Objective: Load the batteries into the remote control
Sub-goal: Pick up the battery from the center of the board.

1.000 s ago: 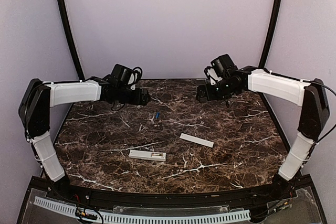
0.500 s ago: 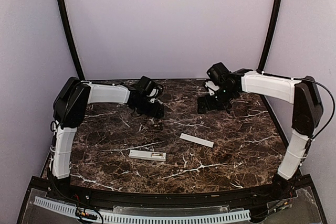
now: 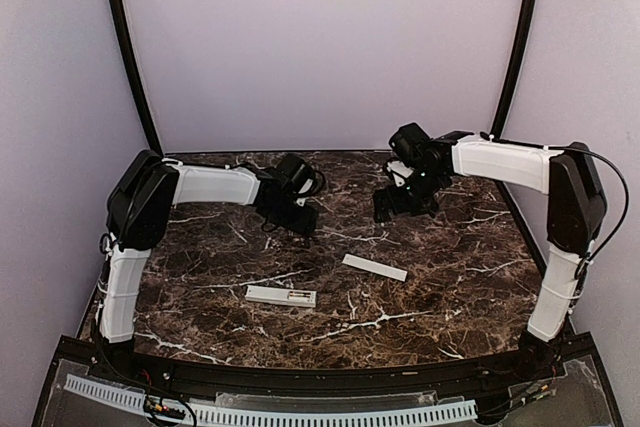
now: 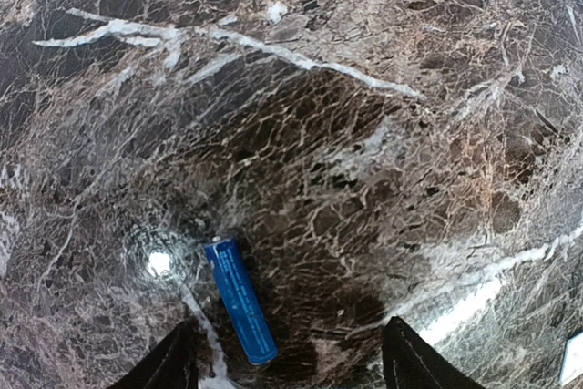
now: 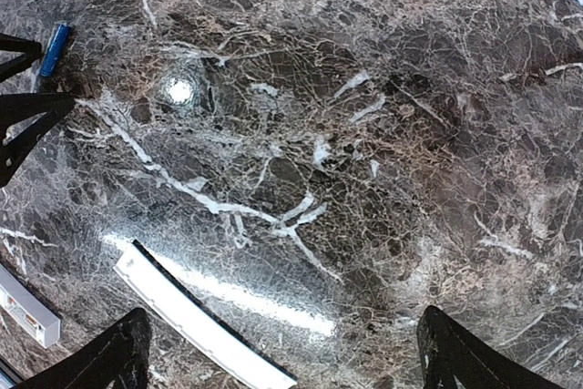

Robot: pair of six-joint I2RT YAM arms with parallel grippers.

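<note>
One slim blue battery [image 4: 240,312] lies flat on the dark marble table [image 3: 200,257]. In the left wrist view it sits between my open left gripper's [image 4: 291,369] fingers, nearer the left one, untouched. In the top view the left gripper [image 3: 297,219] hangs low over that spot and hides the battery. The battery also shows far left in the right wrist view [image 5: 55,49]. The white remote control [image 3: 281,295], with a dark window, lies at the near middle and also shows in the right wrist view [image 5: 25,307]. My right gripper [image 3: 390,205] is open and empty above bare marble [image 5: 287,366].
A plain white bar [image 3: 374,267] lies on the table right of the remote, and also shows low between the right fingers in the right wrist view [image 5: 196,321]. Purple walls and black posts close in the back and sides.
The left arm has swung right and down, bringing its open gripper over the battery. The right gripper has moved lower. The remote and the white bar have not moved.
</note>
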